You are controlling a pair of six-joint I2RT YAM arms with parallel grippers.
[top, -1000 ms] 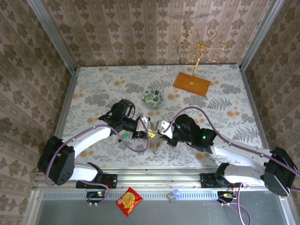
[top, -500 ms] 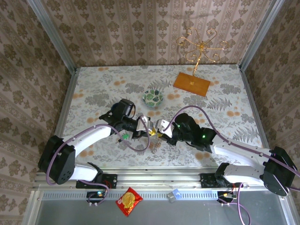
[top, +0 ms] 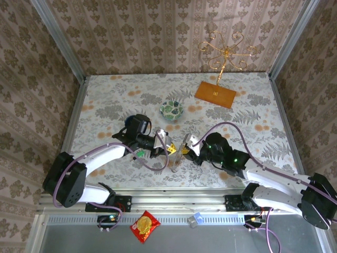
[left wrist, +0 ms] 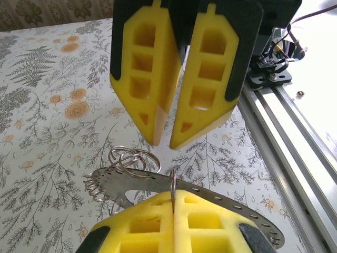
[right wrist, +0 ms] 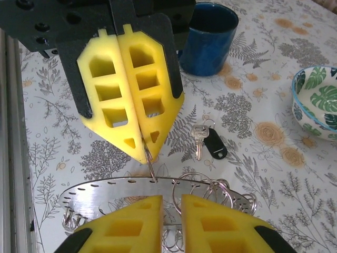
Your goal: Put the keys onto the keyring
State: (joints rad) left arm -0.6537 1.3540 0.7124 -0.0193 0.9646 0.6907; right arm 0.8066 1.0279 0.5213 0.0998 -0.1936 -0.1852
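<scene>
Blue mug (right wrist: 208, 47) (interior dark), leaf-patterned bowl (right wrist: 322, 100), black-headed key (right wrist: 215, 146) nearby

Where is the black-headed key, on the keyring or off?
Off: the black-headed key lies flat on the table, apart from the keyring.

Keyring (right wrist: 105, 191) partly behind right fingers (right wrist: 126, 226)

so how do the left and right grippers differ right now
The left gripper is shut; the right gripper has a narrow gap between its fingers. The left gripper pinches a thin wire loop standing on the edge of the keyring; the right gripper grips nothing that I can see. Both have yellow fingers and face each other, tips close together over the keyring.
</scene>
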